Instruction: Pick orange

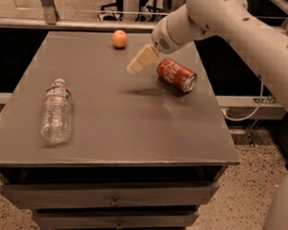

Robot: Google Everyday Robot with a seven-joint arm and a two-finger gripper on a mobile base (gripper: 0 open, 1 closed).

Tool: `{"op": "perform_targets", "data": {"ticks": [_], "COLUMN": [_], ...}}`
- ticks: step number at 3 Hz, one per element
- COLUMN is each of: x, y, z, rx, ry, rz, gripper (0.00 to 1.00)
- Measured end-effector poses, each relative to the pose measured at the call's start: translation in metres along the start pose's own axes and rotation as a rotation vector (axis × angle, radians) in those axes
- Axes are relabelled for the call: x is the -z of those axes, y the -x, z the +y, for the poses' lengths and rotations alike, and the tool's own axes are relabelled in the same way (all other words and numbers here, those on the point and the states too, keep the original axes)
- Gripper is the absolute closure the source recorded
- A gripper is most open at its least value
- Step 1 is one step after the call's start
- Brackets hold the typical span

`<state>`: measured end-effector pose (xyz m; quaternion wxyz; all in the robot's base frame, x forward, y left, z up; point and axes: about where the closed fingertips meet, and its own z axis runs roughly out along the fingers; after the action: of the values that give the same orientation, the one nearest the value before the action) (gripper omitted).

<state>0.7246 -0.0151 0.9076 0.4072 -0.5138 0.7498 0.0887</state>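
The orange (119,38) is a small round fruit resting near the far edge of the grey table (108,129), left of centre. My gripper (139,61) hangs above the table at the end of the white arm (229,24). It is to the right of the orange and nearer the camera, with a clear gap between them. It holds nothing that I can see. A red Coca-Cola can (175,74) lies on its side just right of the gripper.
A clear plastic water bottle (57,111) lies on its side on the left part of the table. The table has drawers below its front edge. A railing runs behind the table. A white cable hangs at the right.
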Motion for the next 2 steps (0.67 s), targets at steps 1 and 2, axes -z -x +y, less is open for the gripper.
{"op": "perform_targets", "data": {"ticks": [1, 2], "x": [-0.041, -0.076], "y": [0.017, 0.033], "z": [-0.025, -0.045], "rx": [-0.055, -0.1], "ry": [-0.029, -0.039], "rz": [-0.042, -0.08], "gripper": [0.0, 0.0]}}
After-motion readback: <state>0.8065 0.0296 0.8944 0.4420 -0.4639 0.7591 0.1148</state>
